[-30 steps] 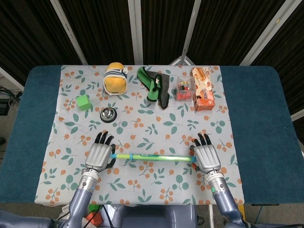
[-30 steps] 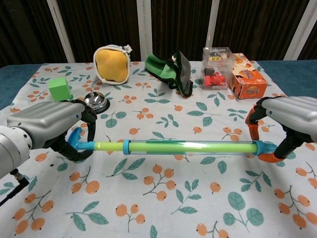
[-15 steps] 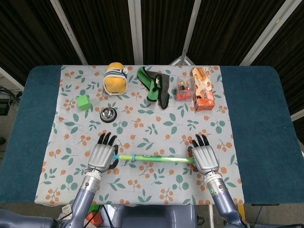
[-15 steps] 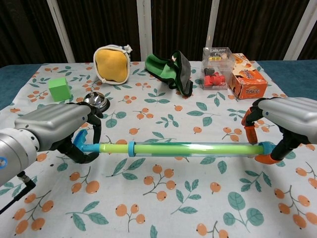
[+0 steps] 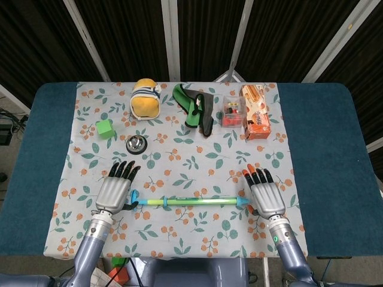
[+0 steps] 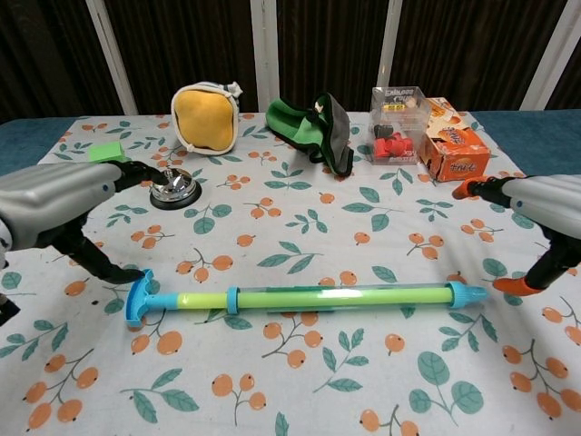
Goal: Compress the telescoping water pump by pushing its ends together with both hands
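The telescoping water pump (image 5: pixel 185 201) (image 6: pixel 309 296) lies flat on the floral cloth, a clear green tube with a blue T-handle at its left end and a blue cap at its right end. My left hand (image 5: pixel 114 191) (image 6: pixel 54 204) hovers just left of the handle, fingers spread, holding nothing. My right hand (image 5: pixel 265 197) (image 6: pixel 545 204) is just right of the cap, fingers apart, with its orange thumb tip near the cap but not touching it.
At the back of the floral cloth (image 5: pixel 179 161) stand a yellow pouch (image 5: pixel 145 99), a green-and-black cloth case (image 5: pixel 196 107), a clear box with red parts (image 5: pixel 230 111) and an orange carton (image 5: pixel 255 112). A green cube (image 5: pixel 105 128) and a metal call bell (image 5: pixel 136 144) sit at the left.
Both hands have let go of the pump's ends and moved outward. The pump has dropped onto the cloth and lies free.
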`<state>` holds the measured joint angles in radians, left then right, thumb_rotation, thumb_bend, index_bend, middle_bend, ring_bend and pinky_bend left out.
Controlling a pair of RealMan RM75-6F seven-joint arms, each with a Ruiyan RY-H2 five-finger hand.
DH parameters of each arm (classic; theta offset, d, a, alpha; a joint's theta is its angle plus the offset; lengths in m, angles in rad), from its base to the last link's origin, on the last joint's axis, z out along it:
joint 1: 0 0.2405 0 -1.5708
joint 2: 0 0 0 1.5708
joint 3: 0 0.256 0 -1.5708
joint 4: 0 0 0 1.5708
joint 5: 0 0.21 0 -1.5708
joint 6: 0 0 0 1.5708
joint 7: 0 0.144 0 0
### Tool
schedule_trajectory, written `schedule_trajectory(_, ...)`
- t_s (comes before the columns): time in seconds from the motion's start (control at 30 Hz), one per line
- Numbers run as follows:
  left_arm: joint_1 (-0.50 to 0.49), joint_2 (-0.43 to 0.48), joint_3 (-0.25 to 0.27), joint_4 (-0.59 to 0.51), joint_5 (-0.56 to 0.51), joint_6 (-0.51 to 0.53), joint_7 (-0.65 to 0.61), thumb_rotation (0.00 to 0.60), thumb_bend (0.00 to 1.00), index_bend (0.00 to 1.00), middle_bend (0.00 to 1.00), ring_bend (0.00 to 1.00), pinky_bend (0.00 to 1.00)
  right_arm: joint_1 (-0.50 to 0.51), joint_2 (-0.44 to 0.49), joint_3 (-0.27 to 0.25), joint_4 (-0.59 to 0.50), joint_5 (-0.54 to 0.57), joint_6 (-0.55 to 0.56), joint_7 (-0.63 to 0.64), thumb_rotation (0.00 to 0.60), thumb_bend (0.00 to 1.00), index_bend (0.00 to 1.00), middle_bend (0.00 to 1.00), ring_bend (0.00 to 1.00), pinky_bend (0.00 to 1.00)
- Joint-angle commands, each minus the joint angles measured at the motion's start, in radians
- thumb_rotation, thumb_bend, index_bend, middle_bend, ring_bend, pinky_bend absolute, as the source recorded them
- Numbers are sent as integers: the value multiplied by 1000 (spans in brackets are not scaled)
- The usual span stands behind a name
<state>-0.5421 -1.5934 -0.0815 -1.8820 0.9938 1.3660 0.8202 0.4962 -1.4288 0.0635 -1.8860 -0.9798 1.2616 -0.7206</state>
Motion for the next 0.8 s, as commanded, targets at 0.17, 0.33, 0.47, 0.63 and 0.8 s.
schedule_trajectory(0.17, 110, 201, 98, -68, 194, 66, -212, 600, 267, 117, 21, 0, 0, -84, 162, -47, -4, -90, 39, 149, 600, 307, 0, 0, 0, 0)
schedule_trajectory(0.33, 212, 343, 193, -34, 361, 153, -409, 600, 235, 108, 13, 0, 0, -173, 275, -98, 37, -217, 108, 319, 600, 307, 0, 0, 0, 0)
schedule_trajectory(0.47, 289, 413, 250, 43, 461, 234, -554, 600, 151, 62, 0, 0, 0, -243, 329, -130, 73, -315, 185, 436, 600, 308, 0, 0, 0, 0)
schedule_trajectory(0.63, 362, 455, 283, 136, 530, 324, -670, 600, 141, 28, 0, 0, 0, -313, 347, -158, 152, -397, 282, 496, 600, 307, 0, 0, 0, 0)
schedule_trajectory(0.8, 413, 474, 278, 244, 534, 374, -753, 600, 141, 3, 0, 0, 0, -372, 346, -159, 217, -421, 352, 549, 600, 308, 0, 0, 0, 0)
